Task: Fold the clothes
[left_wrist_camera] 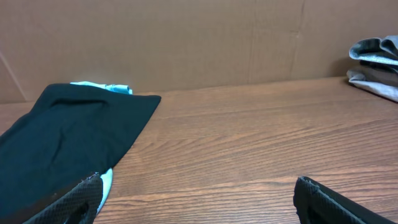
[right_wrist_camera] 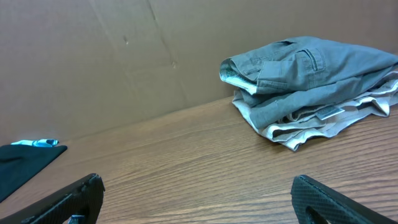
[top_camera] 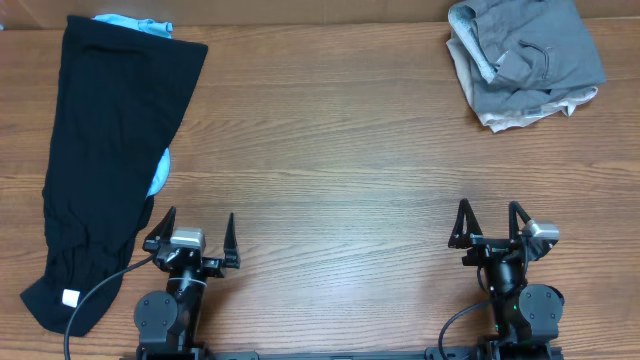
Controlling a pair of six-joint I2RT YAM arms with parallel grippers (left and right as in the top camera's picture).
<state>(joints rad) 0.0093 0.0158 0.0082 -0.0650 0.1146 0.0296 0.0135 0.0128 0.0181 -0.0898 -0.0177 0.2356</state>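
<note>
Clothes: the long black cloth shirt lies at ten o'clock, half folded by my reckoning, over a light-blue tee. The grey-and-beige folded pile sits at two o'clock. My left gripper and right gripper stand spread, empty.

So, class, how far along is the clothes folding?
Done, apparently: black shirt lies as a long strip over the light-blue tee; grey and beige pieces sit stacked right. In hand: nothing; left tool and right tool open, empty. Left: perhaps folding the shirt shorter.

Matt black cloth shirt, grey woven garments, smooth wood-grain table, cardboard backdrop.
</note>
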